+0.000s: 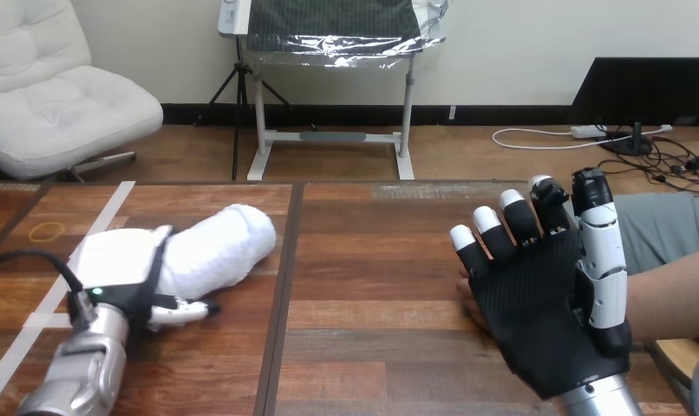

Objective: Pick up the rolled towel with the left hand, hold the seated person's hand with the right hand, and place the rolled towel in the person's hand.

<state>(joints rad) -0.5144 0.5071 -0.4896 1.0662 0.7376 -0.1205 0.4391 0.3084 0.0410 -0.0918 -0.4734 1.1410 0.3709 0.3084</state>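
Observation:
The rolled towel (229, 244), white and thick, lies on the wooden table (372, 260) left of the middle. My left hand (120, 264) sits over its near end, with the thumb (186, 308) curled under the roll's near side. My right hand (541, 303) is at the right with its black palm toward the camera and its fingers (489, 230) straight. The person's hand (466, 295) lies behind it, with only a few fingertips peeking out at the palm's left edge. Their forearm (671, 299) runs off to the right. I cannot tell whether the two hands touch.
A dark seam (285, 286) splits the table between the towel and my right hand. White tape strips (42, 321) cross the left part, beside a small yellow ring mark (47, 231). The table's far edge (372, 184) lies just beyond the towel.

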